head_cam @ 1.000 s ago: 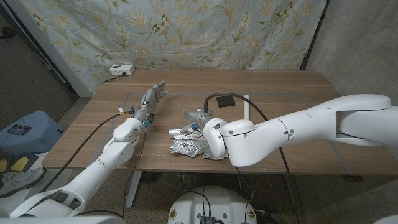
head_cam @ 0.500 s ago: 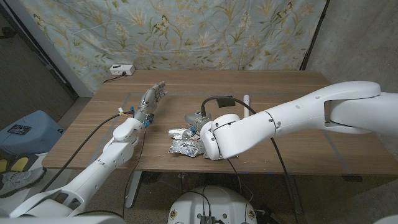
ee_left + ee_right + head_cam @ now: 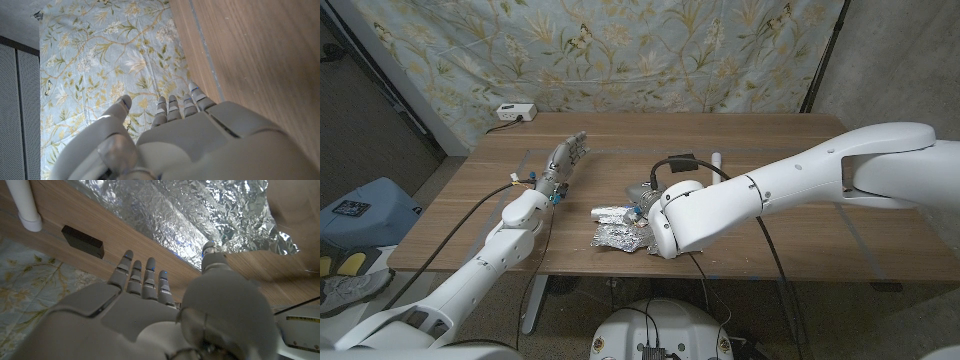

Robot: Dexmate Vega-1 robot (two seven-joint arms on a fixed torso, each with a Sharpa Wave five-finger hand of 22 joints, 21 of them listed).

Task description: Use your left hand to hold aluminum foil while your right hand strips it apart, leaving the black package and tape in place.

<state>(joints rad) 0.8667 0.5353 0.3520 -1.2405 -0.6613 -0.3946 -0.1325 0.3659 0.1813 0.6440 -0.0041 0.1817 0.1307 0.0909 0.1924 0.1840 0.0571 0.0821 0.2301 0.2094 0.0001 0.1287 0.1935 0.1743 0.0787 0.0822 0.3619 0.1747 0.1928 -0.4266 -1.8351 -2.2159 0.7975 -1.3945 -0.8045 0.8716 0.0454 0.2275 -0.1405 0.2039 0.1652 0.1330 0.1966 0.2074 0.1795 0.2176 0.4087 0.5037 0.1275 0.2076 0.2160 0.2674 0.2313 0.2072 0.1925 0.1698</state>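
Observation:
A crumpled sheet of aluminum foil [image 3: 619, 232] lies near the table's front edge, spread wide in the right wrist view [image 3: 200, 215]. Behind it sit a small black package [image 3: 682, 161] [image 3: 82, 241] and a white tube [image 3: 716, 160] [image 3: 22, 205]. My right hand [image 3: 150, 295] hovers over the foil's back edge with fingers straight and apart, holding nothing; in the head view the right hand [image 3: 645, 190] is mostly hidden by its own forearm. My left hand [image 3: 565, 155] [image 3: 170, 130] stands well to the left of the foil, fingers extended, holding nothing.
A white power box [image 3: 515, 111] sits at the table's back left corner. My bulky right forearm [image 3: 720, 210] crosses the table's front middle, trailing a black cable. A flowered curtain [image 3: 620, 50] hangs behind the table, and a blue bin [image 3: 360, 210] stands on the floor at left.
My right forearm has swung and straightened over the front of the table, carrying the right hand slightly to the right above the foil. The left arm and the foil have not moved.

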